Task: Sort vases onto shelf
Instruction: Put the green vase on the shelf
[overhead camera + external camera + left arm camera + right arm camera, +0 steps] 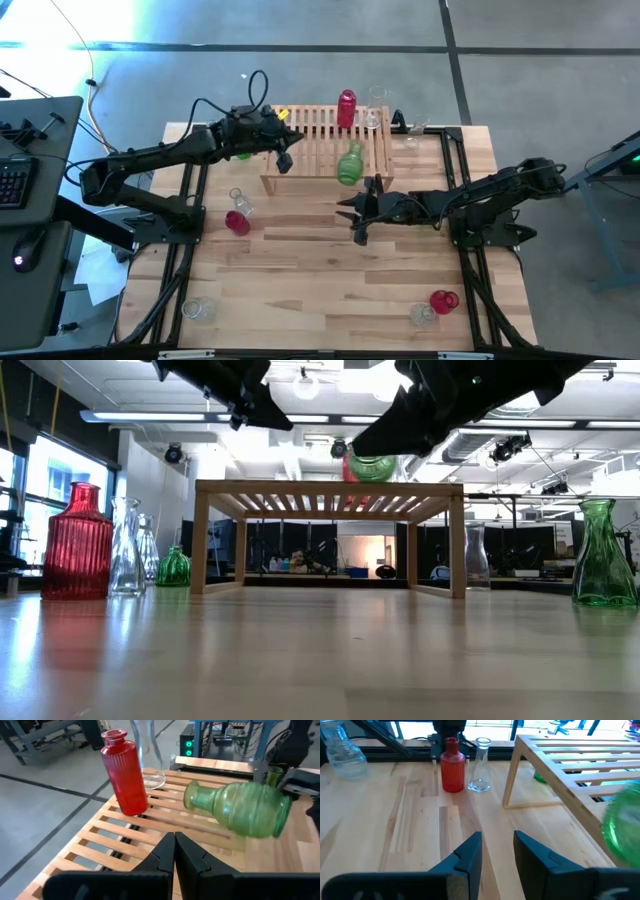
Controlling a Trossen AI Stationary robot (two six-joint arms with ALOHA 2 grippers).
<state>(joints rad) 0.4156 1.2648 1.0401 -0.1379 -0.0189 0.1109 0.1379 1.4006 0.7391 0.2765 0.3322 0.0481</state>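
The light-wood shelf (320, 140) stands at the table's far middle. On its slatted top a red vase (125, 770) and a clear vase (148, 755) stand upright at the far end. A green vase (240, 807) lies on its side near the shelf's right near corner (350, 163). My left gripper (174, 851) hovers shut over the shelf's left part (285, 160), short of the green vase and touching nothing. My right gripper (497, 851) is open and holds nothing, above the table (356, 215) just in front of the shelf's near right leg.
Loose vases stand on the table: a red one (237, 222) and a clear one (240, 200) at the left, a small green one (243, 155) under my left arm, a clear one (197, 308) near left, and a red (444, 300) and clear (424, 315) pair near right.
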